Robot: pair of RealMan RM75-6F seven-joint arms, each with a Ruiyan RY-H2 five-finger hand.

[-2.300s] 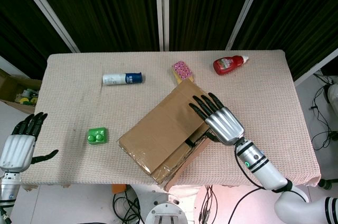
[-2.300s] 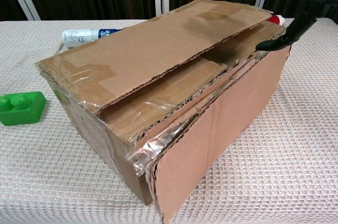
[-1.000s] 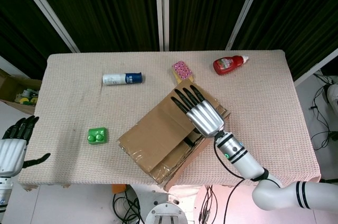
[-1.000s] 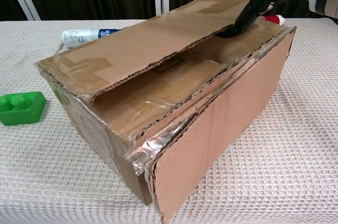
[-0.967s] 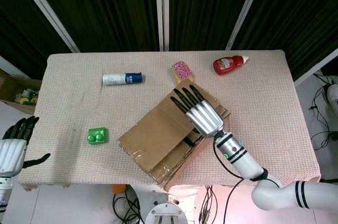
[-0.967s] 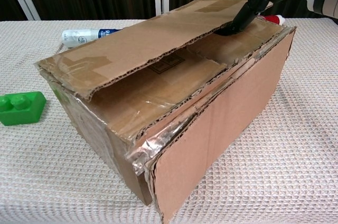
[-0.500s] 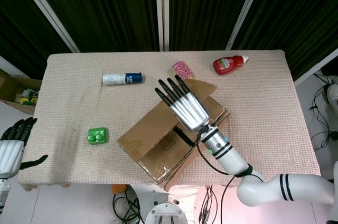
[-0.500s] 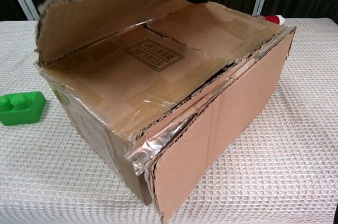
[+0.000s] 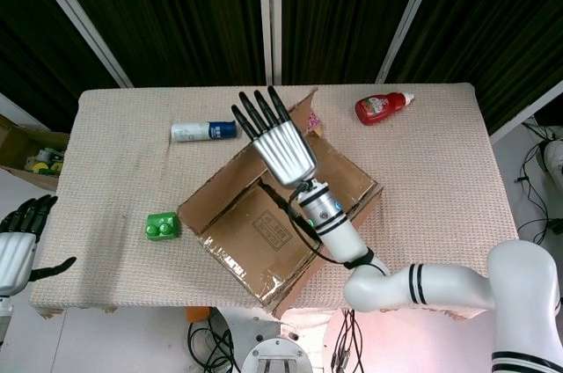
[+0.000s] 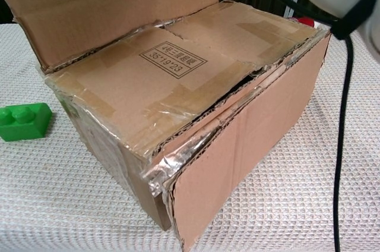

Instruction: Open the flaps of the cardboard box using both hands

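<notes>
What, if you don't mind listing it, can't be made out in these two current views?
- Inside of the cardboard box: both views, covered by the inner flaps still lying flat.
- Pink item: head view, mostly behind the raised flap.
- Right hand: chest view shows only a blurred part at the top edge.
- Left hand: head view, cut by the left edge; absent from chest view.

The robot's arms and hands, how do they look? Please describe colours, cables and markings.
The right hand has a ribbed silver back and black fingers. Its wrist is silver with a small green light, a black cable runs beside it, and the white arm carries black bands. The left hand has the same silver back and black fingers.
</notes>
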